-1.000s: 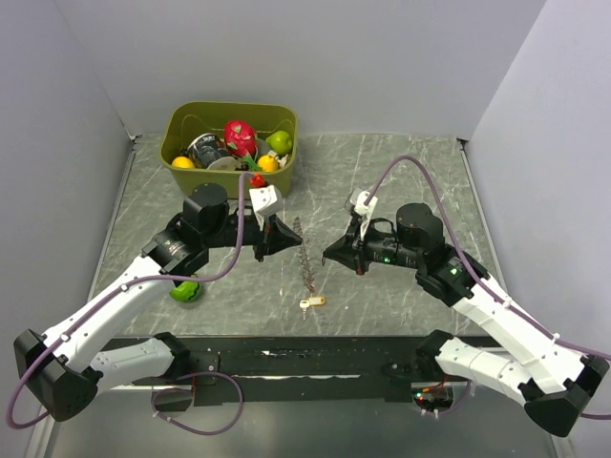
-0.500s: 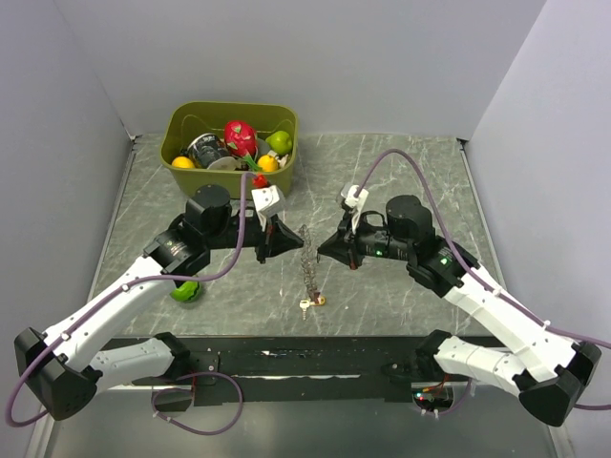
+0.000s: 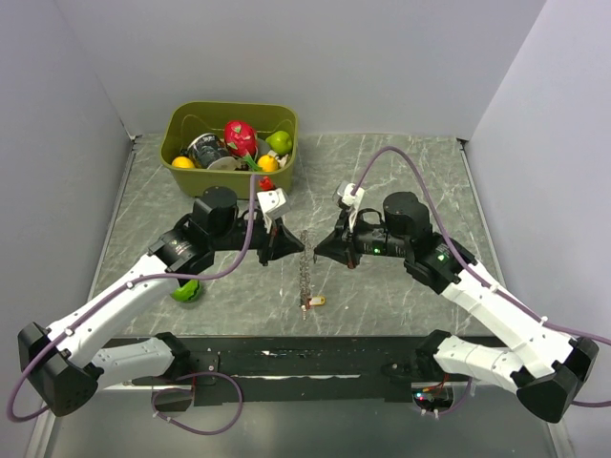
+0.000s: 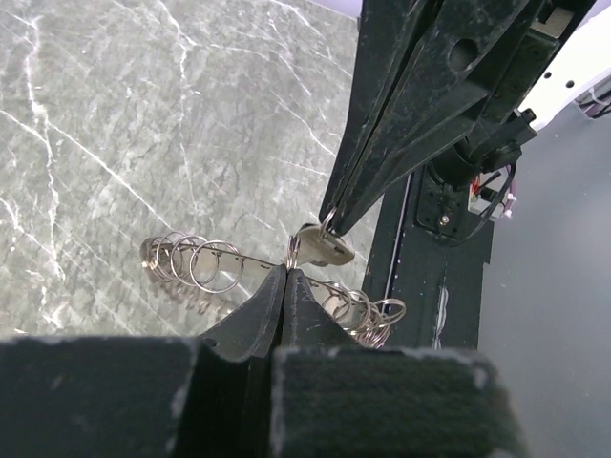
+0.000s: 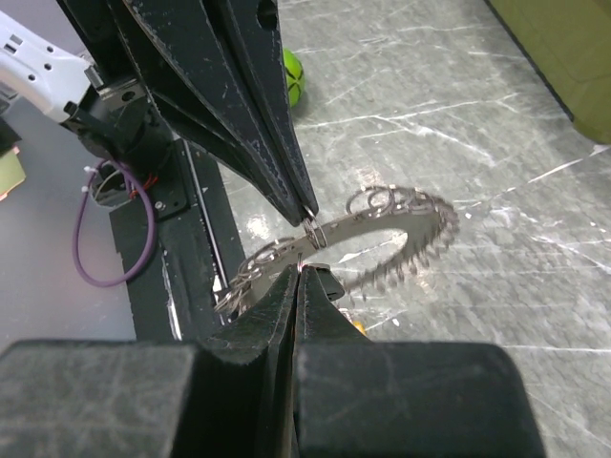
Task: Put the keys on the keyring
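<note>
The keyring [image 3: 305,272] is a thin grey metal loop strung with several small rings. It hangs between my two grippers just above the marble table. A small key with a yellow-gold head [image 3: 311,302] dangles at its low end. My left gripper [image 3: 289,247] is shut on a small ring of the keyring [image 4: 191,264]. My right gripper [image 3: 325,254] faces it, shut on the keyring [image 5: 391,218] from the other side. In the left wrist view a pale key [image 4: 325,250] hangs by the right fingers [image 4: 382,153]. A dark key head [image 5: 326,283] sits by the right tips.
An olive bin [image 3: 181,116] with fruit and cups stands at the back left. A green ball [image 3: 186,291] lies under the left arm and also shows in the right wrist view [image 5: 294,76]. The black front rail [image 3: 305,361] runs along the near table edge.
My right gripper has moved left, closer to the left gripper. The left gripper has shifted slightly right. The keyring now hangs straighter between them.
</note>
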`<state>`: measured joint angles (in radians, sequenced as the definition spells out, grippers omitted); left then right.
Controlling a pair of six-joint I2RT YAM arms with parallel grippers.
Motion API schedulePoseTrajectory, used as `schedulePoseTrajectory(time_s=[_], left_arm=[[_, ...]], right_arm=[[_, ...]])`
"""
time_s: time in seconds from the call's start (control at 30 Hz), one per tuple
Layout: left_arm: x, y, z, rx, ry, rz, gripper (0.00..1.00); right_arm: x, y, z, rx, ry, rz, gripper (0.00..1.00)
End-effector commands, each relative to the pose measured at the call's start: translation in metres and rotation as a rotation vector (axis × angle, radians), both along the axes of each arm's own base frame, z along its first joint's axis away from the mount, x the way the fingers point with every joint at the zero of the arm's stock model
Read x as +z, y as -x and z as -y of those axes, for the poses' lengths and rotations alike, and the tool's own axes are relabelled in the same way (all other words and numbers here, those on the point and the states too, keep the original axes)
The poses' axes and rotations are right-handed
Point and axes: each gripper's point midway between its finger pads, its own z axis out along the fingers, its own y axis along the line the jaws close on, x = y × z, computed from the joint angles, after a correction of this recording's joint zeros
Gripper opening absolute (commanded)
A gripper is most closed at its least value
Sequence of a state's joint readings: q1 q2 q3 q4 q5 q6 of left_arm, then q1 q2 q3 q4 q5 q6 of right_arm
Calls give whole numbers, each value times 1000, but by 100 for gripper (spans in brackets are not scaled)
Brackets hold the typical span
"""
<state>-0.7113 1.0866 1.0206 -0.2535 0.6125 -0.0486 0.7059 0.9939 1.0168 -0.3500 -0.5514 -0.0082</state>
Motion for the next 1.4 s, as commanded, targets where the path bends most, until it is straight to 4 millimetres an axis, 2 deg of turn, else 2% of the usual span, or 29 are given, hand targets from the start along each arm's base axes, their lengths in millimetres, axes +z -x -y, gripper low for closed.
schedulePoseTrajectory(time_s=[0.0,0.33,0.8,1.37], left_arm=[[24,0,8,-15,53,44,1],[20,3,12,-24,37,39,1],[21,3,12,-13,33,47,1],[28,11,8,-6,58,73,1]], right_arm=[[33,-3,-7,21,-72,64,0],[33,-6,-10,25,-66,65,0],[28,5,-15,91,-59,42,0],[15,-5,-9,11,-20,23,0]])
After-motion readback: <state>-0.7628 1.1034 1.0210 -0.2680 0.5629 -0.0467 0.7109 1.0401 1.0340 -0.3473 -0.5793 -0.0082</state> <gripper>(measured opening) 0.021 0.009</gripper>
